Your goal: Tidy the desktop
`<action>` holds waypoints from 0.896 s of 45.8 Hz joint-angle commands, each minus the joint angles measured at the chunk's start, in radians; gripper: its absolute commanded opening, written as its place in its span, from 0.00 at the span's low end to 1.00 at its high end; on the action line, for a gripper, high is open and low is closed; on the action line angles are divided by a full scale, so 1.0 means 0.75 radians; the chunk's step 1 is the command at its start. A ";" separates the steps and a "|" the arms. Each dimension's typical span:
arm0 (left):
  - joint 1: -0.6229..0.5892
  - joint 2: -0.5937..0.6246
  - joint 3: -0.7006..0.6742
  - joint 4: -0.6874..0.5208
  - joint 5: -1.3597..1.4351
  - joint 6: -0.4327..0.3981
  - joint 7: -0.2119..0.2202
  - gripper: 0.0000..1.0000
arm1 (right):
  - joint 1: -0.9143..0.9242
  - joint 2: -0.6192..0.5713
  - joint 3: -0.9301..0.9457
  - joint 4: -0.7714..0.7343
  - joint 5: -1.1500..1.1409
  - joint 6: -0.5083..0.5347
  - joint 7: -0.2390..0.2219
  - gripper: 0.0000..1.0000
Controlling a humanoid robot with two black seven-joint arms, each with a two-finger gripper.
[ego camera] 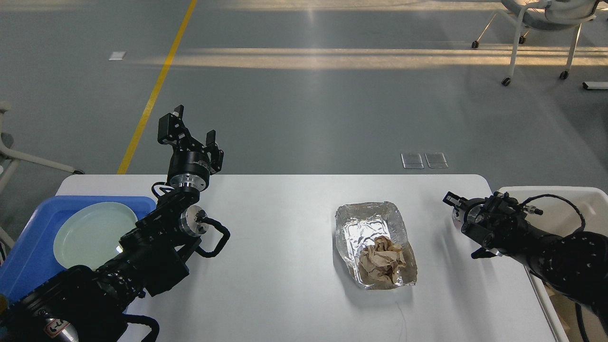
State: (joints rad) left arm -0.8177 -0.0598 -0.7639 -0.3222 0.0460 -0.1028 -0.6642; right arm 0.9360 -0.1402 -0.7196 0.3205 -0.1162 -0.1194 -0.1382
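The white desktop (285,270) carries a crumpled foil tray (368,225) with a ball of brown paper (382,260) in it. A red and white drink can (454,216) lies near the right edge, mostly hidden behind my right gripper (463,226). That gripper points left, low over the desktop. Its jaws stand wide apart, one beyond the can and one nearer to me. My left gripper (194,126) is open and empty, raised above the far left edge of the desktop.
A blue tray (26,251) holding a pale green plate (90,232) sits at the left edge, partly under my left arm. An off-white bin (565,194) stands just past the right edge. Chairs stand on the floor behind.
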 commanded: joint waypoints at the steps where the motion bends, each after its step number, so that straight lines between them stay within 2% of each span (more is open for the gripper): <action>1: 0.000 0.000 0.000 0.000 0.000 0.000 0.000 0.99 | -0.011 0.011 -0.006 -0.024 -0.003 0.002 0.000 0.54; 13: 0.000 0.000 0.000 0.000 0.000 0.000 0.000 0.99 | -0.013 0.011 -0.059 -0.024 -0.046 0.004 0.004 0.42; 33: 0.000 0.000 0.000 0.000 0.000 0.000 0.000 0.99 | -0.017 0.011 -0.065 -0.024 -0.046 0.010 0.019 0.37; 41: 0.000 0.000 0.000 0.000 0.000 0.000 0.000 0.99 | -0.021 0.011 -0.067 -0.022 -0.048 0.014 0.019 0.30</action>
State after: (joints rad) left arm -0.8177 -0.0598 -0.7639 -0.3222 0.0460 -0.1028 -0.6642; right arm 0.9209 -0.1320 -0.7685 0.3022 -0.1512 -0.1114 -0.1244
